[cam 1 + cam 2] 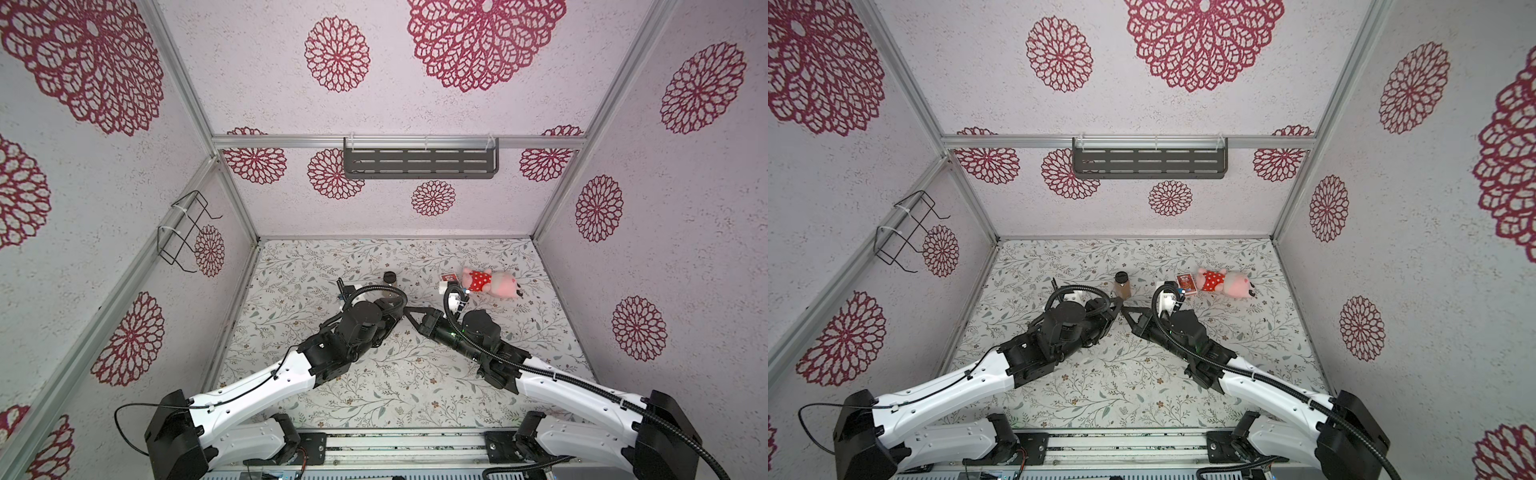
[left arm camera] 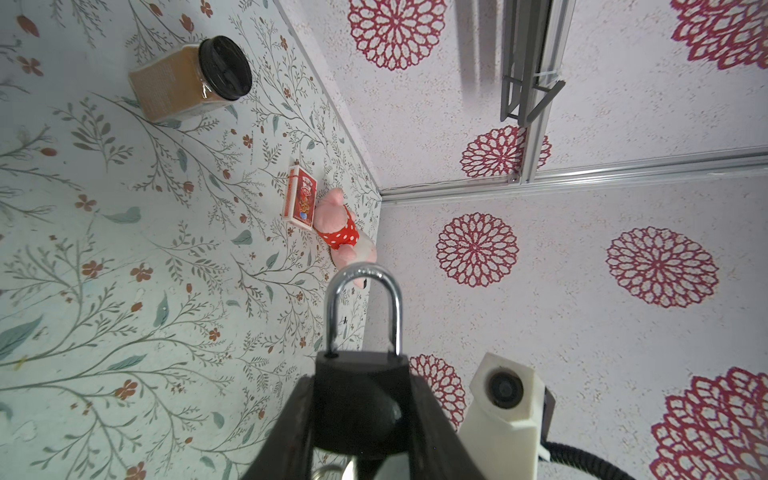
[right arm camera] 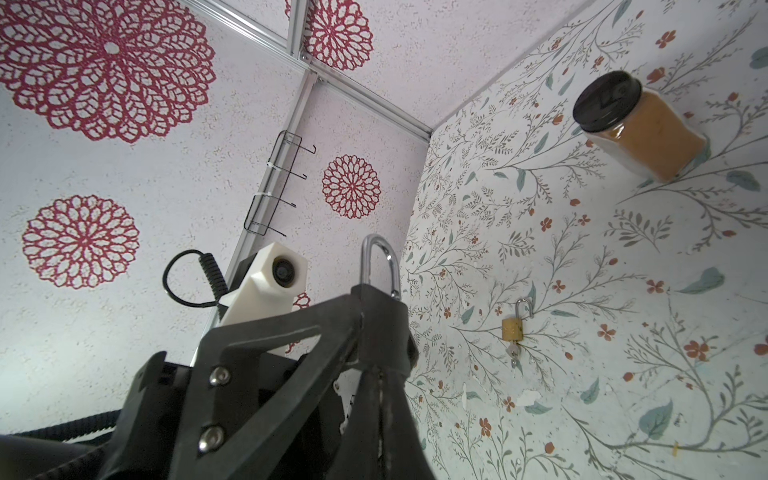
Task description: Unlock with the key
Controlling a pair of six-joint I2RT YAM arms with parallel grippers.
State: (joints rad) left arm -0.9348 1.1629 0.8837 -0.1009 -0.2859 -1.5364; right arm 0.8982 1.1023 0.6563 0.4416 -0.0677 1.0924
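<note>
The left gripper (image 2: 359, 419) is clenched on the body of a black padlock (image 2: 359, 390), one finger on each narrow edge. It holds the lock in the air, with the silver shackle (image 2: 365, 307) seated in the body and pointing away from the wrist.

In both top views the two grippers meet tip to tip just on the near side of the spice jar (image 1: 1122, 284), toward the robot's base. The lock is hidden between them there.

The right gripper (image 3: 377, 376) has its jaws pressed fully together, and its tip sits against the base of the lock, opposite the shackle. At that base the left wrist view shows a sliver of bright metal, by its looks the key (image 2: 350, 468). Whether the right jaws have it between them cannot be told.

The spice jar stands upright on the floral table (image 1: 374, 395), with brown powder under a black lid. A panel of fine print runs down one side, too small to read.

To the right of the jar, and apart from it, lies a red card box (image 1: 1185, 284). The picture and lettering on its face are too small to read. Just beyond the box, on the side away from the jar, lies a plush pig (image 1: 1225, 282) in a red dress with white dots.

A brass padlock (image 3: 513, 328) lies flat on the table some way from the jar, with a small key (image 3: 514, 353) at its base. Any stamp on it is too small to read.
</note>
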